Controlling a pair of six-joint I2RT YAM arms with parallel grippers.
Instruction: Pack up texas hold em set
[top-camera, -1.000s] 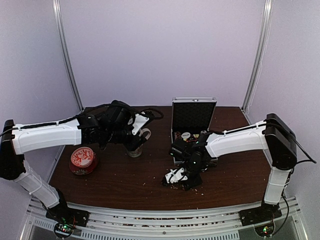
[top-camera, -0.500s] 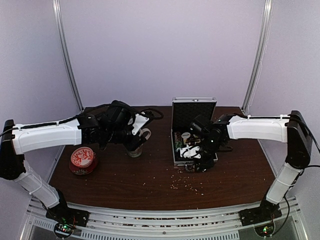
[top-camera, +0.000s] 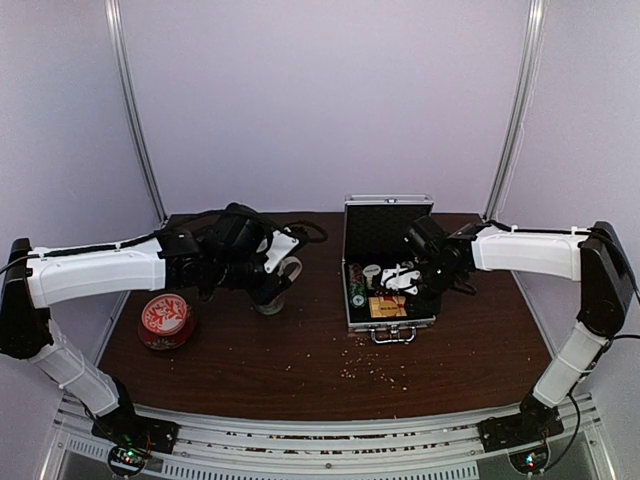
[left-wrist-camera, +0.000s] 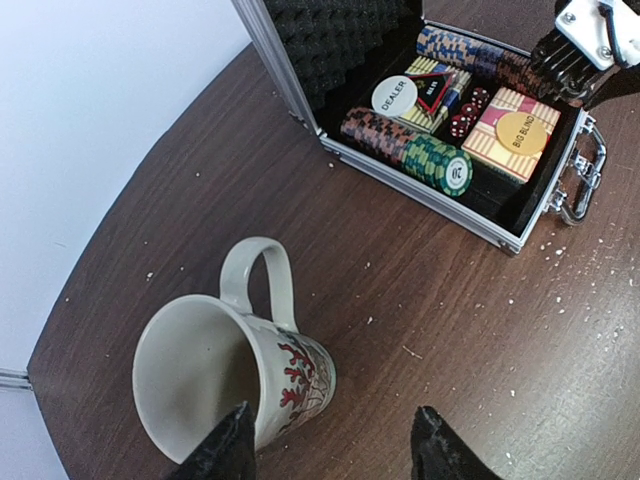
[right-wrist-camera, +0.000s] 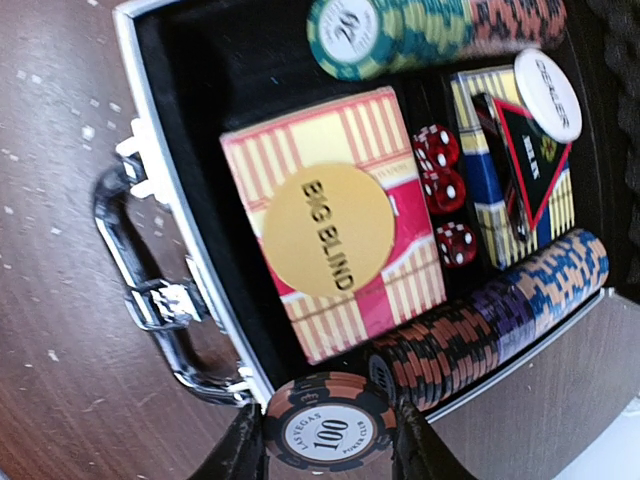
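Lilac walls (top-camera: 320, 100) close in a dark wooden table (top-camera: 250, 370); on its right half sits the case (left-wrist-camera: 420, 192), open, its lid (top-camera: 388, 232) upright at the far side and its handle (right-wrist-camera: 140, 290) toward the arms; the right gripper (right-wrist-camera: 328, 445) hangs above the case's right side, fingers (right-wrist-camera: 238, 450) clamped on one brown chip (right-wrist-camera: 328, 428) marked 100, just beside the end of a chip row (right-wrist-camera: 480, 320) lying on edge along that wall; the left gripper (left-wrist-camera: 330, 455) has its fingers (left-wrist-camera: 432, 448) well apart, one tip overlapping the mug (left-wrist-camera: 215, 365), the other over bare wood, so nothing is gripped, though whether that tip touches I cannot tell; inside the black lining a second row (right-wrist-camera: 450, 30), ending in a green 20, lines the opposite wall; between the rows lie a red-and-yellow box (right-wrist-camera: 340, 130) topped by a BIG BLIND disc (right-wrist-camera: 325, 232), three red dice (right-wrist-camera: 445, 190), and a blue-and-yellow card box (right-wrist-camera: 465, 110) carrying the white dealer button (right-wrist-camera: 548, 95); the mug and a red tin (top-camera: 165, 318) stand well apart from the case, on the left; the wood in front of the case is open, strewn with pale crumbs (top-camera: 365, 370).
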